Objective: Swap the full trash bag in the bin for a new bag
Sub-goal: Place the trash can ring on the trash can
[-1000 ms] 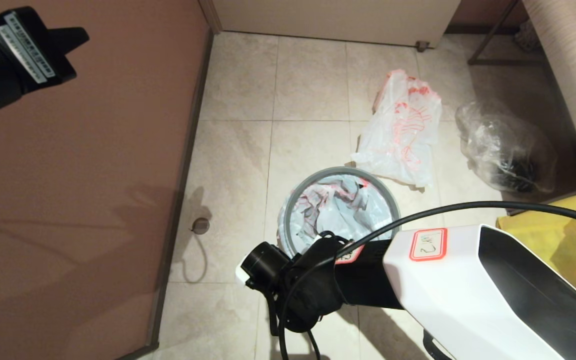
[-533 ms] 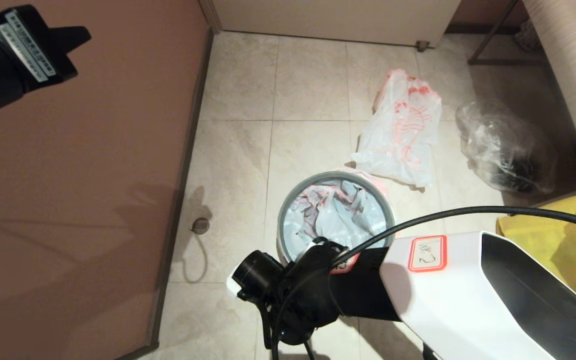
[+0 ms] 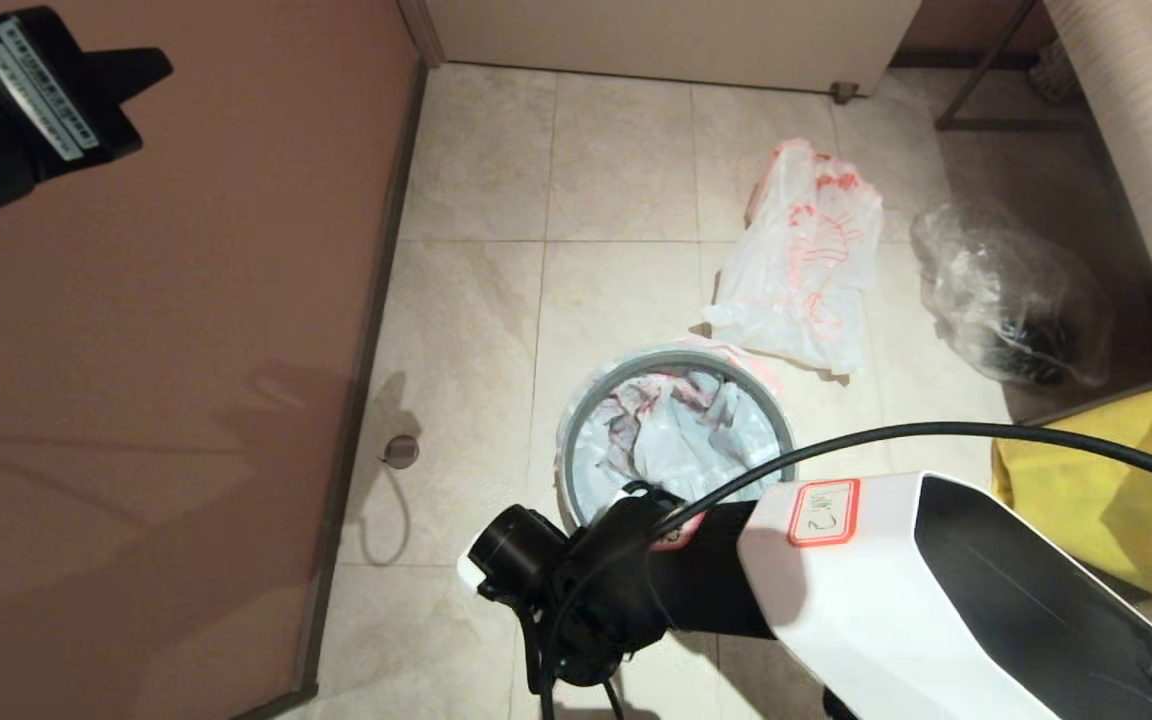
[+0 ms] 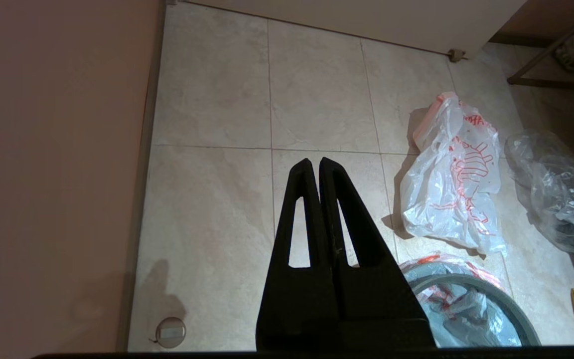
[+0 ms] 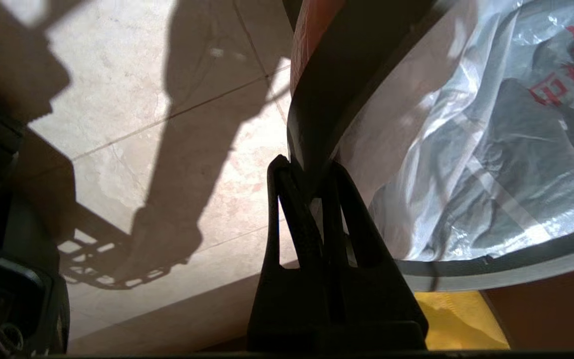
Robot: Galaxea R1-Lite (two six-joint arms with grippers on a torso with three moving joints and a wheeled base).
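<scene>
The bin point(image 3: 658, 357) stands on the floor tiles just ahead of my right arm, its grey ring rim point(image 5: 516, 267) on top. The new bag point(image 3: 681, 440) lines it, crumpled inside, with a pink-red edge showing outside the far rim. My right gripper point(image 5: 307, 167) is shut on the near rim, pinching the ring and the bag's edge; in the head view my wrist point(image 3: 616, 570) hides it. The full trash bag point(image 3: 806, 270) lies on the floor beyond the bin. My left gripper point(image 4: 313, 162) hangs shut and empty, raised at the far left.
A clear bag with dark contents point(image 3: 1011, 295) sits right of the full trash bag. A yellow fabric bag point(image 3: 1106, 500) lies at the right. A brown wall point(image 3: 136, 350) runs along the left, with a round floor drain point(image 3: 400, 451) beside it.
My right arm has shifted a little left and toward me, and the grey ring has come with it. A pink-red edge of the bag now shows beyond the far rim. Left arm barely moved.
</scene>
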